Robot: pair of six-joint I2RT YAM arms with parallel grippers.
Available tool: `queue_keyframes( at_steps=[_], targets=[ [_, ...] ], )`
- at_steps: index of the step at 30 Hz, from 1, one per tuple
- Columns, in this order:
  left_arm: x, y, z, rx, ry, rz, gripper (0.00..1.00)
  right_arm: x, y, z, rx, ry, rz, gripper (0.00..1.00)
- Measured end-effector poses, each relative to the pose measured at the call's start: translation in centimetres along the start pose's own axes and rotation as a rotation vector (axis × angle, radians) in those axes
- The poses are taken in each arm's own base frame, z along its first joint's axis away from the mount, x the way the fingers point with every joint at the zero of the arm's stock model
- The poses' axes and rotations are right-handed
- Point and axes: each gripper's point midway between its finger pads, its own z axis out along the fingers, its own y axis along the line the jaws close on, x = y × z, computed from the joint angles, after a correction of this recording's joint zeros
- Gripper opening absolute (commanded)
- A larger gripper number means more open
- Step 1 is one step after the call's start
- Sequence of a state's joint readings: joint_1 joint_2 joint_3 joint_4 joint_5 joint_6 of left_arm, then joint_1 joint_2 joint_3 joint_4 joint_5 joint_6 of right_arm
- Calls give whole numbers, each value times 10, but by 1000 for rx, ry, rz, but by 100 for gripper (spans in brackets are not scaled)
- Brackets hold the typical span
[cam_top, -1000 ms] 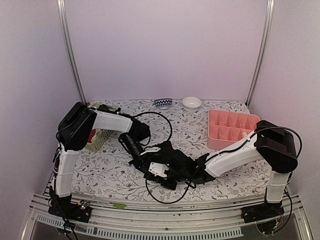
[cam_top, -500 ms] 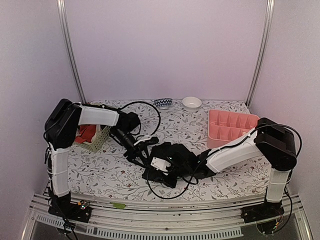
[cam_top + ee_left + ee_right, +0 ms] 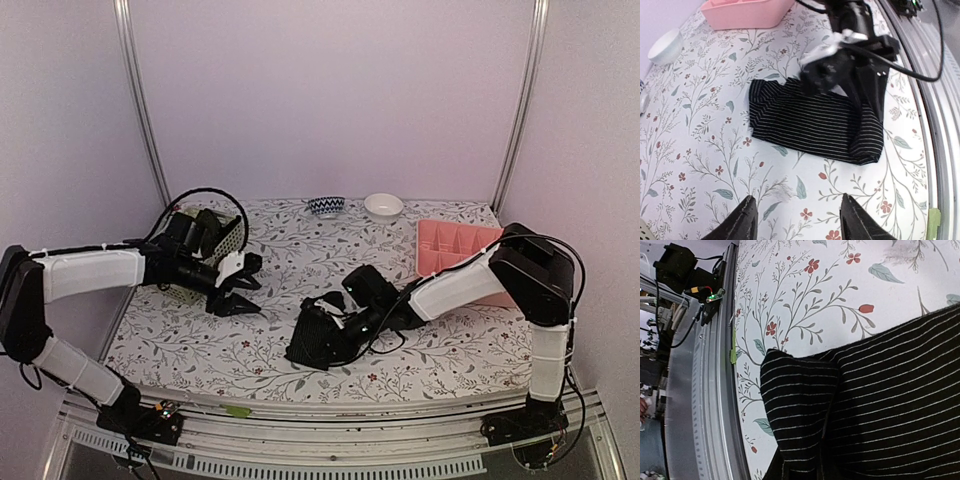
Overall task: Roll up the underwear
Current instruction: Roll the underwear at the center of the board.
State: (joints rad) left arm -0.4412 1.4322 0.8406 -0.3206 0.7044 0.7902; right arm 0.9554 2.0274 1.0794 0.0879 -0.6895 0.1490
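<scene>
- black underwear (image 3: 315,345) lies on the floral table (image 3: 190,345), roughly 6 o'clock from table centre, close to the near edge.
- left wrist view: the garment (image 3: 805,122) is dark with thin pale stripes and mostly flat in a rough rectangle. One end is doubled over and raised toward the right gripper.
- right gripper (image 3: 338,318) is down on the garment's 3 o'clock side, jaws pinched on a fold of the cloth. That bit is pulled up off the table.
- right wrist view: striped cloth (image 3: 880,390) fills the lower right, with a folded-over corner pointing at the table edge. Its own fingertips just show at the bottom edge of that view.
- left gripper (image 3: 245,296) is at 9 o'clock of the garment, apart from it, over bare table. It is not touching the table.
- left gripper's fingers (image 3: 742,222) are spread wide with nothing between them: released, not touching the cloth.
- pale green perforated basket (image 3: 230,238) is at 10 o'clock of the table, just behind the left gripper. The left arm hides most of it, so contents can't be told.
- pink divided tray (image 3: 430,285) is at 3 o'clock, with the right arm crossing in front of it. It is well apart from the garment.
- white bowl (image 3: 383,206) and patterned bowl (image 3: 326,206) sit at 12 o'clock by the far edge, near each other, not touching.
- scrap of green tape (image 3: 733,347) is on the metal rail (image 3: 705,405) along the near edge, at 7 o'clock of the garment in the top view.
</scene>
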Motion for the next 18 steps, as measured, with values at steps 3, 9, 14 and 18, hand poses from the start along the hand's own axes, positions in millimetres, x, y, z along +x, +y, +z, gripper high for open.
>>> queue_keyframes(
  at_steps=[3, 9, 14, 18],
  targets=[
    [0, -29, 4, -15, 2, 111, 57, 0, -2, 0, -76, 5, 63, 0],
    [8, -90, 29, 31, 12, 343, 58, 2, -8, 2, -220, 19, 161, 0],
    [2, -106, 52, 44, 15, 460, 58, -1, -11, 1, -288, 36, 228, 0],
    [3, -117, 73, 55, 29, 521, 58, -2, -12, 1, -310, 58, 279, 0]
  ],
)
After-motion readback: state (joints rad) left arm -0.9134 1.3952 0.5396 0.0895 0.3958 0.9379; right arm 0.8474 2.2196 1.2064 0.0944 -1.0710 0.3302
